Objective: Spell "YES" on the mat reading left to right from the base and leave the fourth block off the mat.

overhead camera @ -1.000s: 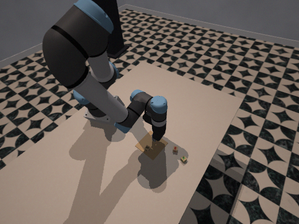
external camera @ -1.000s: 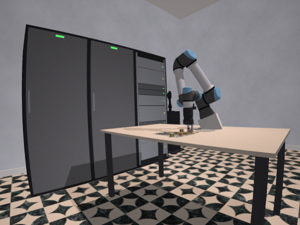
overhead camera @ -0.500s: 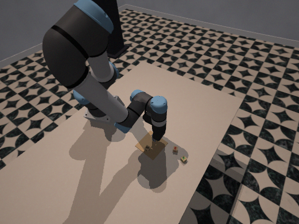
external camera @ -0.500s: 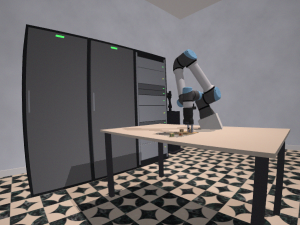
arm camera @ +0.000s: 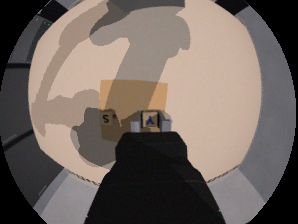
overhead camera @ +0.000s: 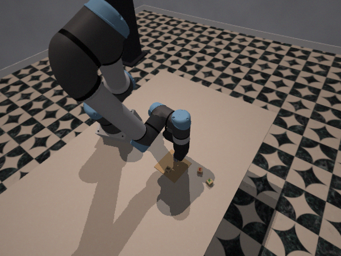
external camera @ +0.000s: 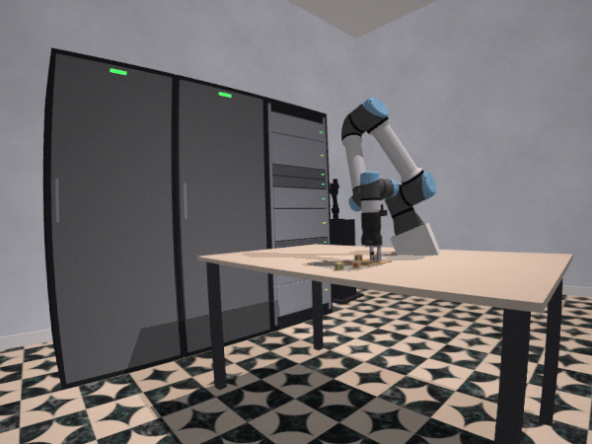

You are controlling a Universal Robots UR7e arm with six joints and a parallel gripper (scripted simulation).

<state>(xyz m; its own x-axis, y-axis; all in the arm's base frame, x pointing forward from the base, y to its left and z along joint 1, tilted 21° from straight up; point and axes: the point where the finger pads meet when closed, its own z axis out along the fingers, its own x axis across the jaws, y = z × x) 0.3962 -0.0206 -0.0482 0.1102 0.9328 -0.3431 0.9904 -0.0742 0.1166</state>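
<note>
My gripper [overhead camera: 175, 159] [external camera: 376, 256] [arm camera: 149, 116] points straight down over the mat [overhead camera: 174, 177] [arm camera: 111, 93]. It is shut on the Y block [arm camera: 150, 118], at or just above the mat; any small gap beneath is too small to tell. The blue Y is inverted in the wrist view. The S block [overhead camera: 167, 169] [external camera: 358, 258] [arm camera: 106, 118] lies on the mat near one edge, left of the Y block in the wrist view. The red E block [overhead camera: 200, 170] [external camera: 356, 264] lies off the mat. Both are hidden from the wrist view only where the gripper covers them; E is unseen there.
A fourth block [overhead camera: 209, 182] [external camera: 338, 266] with a green letter lies off the mat, beyond the E block, turned at an angle to it. The table [overhead camera: 227, 125] [external camera: 474, 271] has its edge farther out on that side. Arm shadows darken much of the mat.
</note>
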